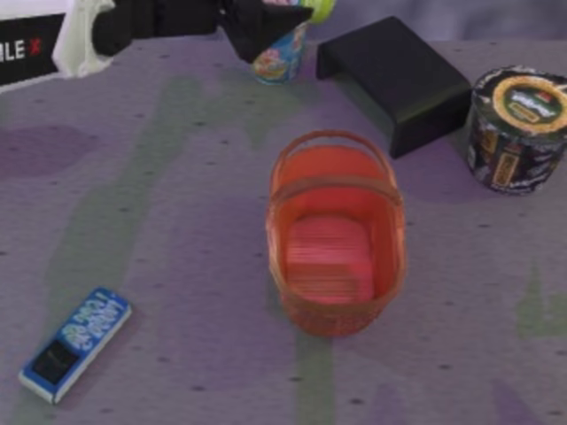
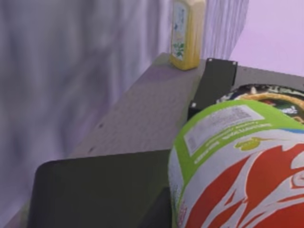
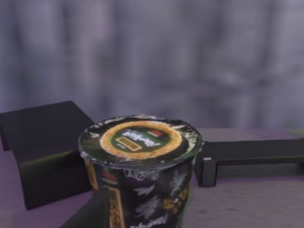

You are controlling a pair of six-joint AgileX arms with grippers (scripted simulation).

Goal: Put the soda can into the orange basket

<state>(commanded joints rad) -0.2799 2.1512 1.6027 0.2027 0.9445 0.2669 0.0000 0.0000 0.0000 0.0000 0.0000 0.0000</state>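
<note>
The soda can (image 1: pixel 321 9) shows its lime-green end and part of its printed side at the back edge of the top view. It is held off the table by my left gripper (image 1: pixel 297 18), which is shut on it, well left of the noodle cup (image 1: pixel 279 57). Close up in the left wrist view, the soda can (image 2: pixel 237 166) lies tilted, with red and white lettering under a green band. The orange basket (image 1: pixel 335 177) stands in the middle of the table, nearer the front than the can, with nothing in it. My right arm is parked outside the top view.
A black box (image 1: pixel 394 80) sits right of the can and behind the basket. The black-and-gold tub (image 1: pixel 518 128) stands at the far right and fills the right wrist view (image 3: pixel 140 166). A blue-and-white packet (image 1: pixel 75 343) lies front left. A yellow bottle (image 2: pixel 186 33) stands on the table near its back edge.
</note>
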